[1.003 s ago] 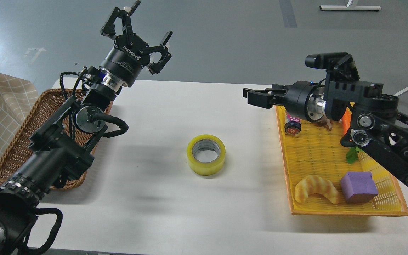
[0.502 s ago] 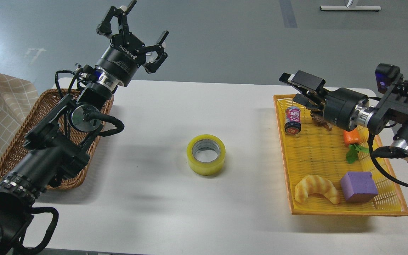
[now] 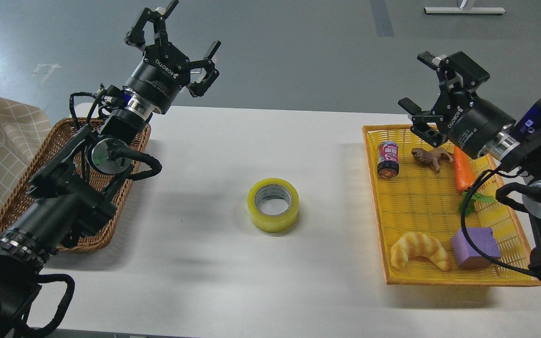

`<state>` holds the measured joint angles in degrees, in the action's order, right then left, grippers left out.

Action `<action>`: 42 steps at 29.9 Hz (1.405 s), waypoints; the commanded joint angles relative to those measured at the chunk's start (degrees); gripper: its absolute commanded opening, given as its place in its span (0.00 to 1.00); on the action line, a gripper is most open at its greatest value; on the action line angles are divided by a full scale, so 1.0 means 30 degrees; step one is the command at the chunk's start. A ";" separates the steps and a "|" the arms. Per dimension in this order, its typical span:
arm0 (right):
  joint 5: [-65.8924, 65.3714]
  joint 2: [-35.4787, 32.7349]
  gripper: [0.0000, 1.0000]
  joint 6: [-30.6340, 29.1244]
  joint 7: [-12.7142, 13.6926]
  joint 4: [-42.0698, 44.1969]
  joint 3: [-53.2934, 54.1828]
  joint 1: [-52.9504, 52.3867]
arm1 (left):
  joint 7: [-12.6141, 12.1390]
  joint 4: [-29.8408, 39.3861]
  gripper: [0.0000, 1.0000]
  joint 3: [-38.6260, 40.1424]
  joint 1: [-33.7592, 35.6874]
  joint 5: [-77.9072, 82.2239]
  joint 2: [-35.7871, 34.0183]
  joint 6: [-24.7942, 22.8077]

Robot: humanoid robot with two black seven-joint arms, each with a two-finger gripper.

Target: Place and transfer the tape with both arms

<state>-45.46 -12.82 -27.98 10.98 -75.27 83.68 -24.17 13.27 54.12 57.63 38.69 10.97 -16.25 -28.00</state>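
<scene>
The yellow tape roll (image 3: 273,204) with a grey core lies flat on the white table (image 3: 233,263), near its middle, free of both arms. My left gripper (image 3: 172,33) is raised above the table's far left edge, fingers spread open and empty, far up-left of the tape. My right gripper (image 3: 428,89) is raised above the far end of the yellow tray (image 3: 444,280), fingers open and empty, far up-right of the tape.
A wicker basket (image 3: 12,206) sits at the left under my left arm. The yellow tray at the right holds a small can (image 3: 388,158), a brown toy animal (image 3: 428,157), a carrot (image 3: 463,169), a croissant toy (image 3: 420,249) and a purple block (image 3: 475,246).
My right arm has swung back and up, from pointing left over the table to raised above the tray's far end. My left gripper has stayed almost still. The tape has not moved.
</scene>
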 commanded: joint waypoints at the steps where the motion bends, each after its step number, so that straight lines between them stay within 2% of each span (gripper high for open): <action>1: 0.1643 0.1224 1.00 -0.0007 0.0002 0.0216 0.0727 -0.0058 | 0.0001 0.0005 0.98 -0.0021 -0.0005 0.0006 -0.0033 0.0000; 22: 0.7797 0.2221 1.00 -0.0007 0.0295 0.0216 0.1284 -0.1465 | 0.0030 0.0005 0.98 -0.0050 -0.0005 0.0826 -0.0618 0.0000; 29: 0.7945 0.4182 1.00 -0.0007 0.0295 0.0771 0.1402 -0.1406 | 0.0030 -0.0024 0.98 -0.0050 -0.0005 0.0914 -0.0706 0.0000; 42: 0.7945 0.4273 1.00 -0.0007 0.0324 0.1036 0.1988 -0.1231 | -0.0058 -0.0024 0.98 -0.0079 -0.0005 0.0943 -0.0707 0.0000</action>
<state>-21.62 0.00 -28.00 11.92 -72.16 89.54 -28.01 13.15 54.03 57.43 38.59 13.79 -18.42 -28.00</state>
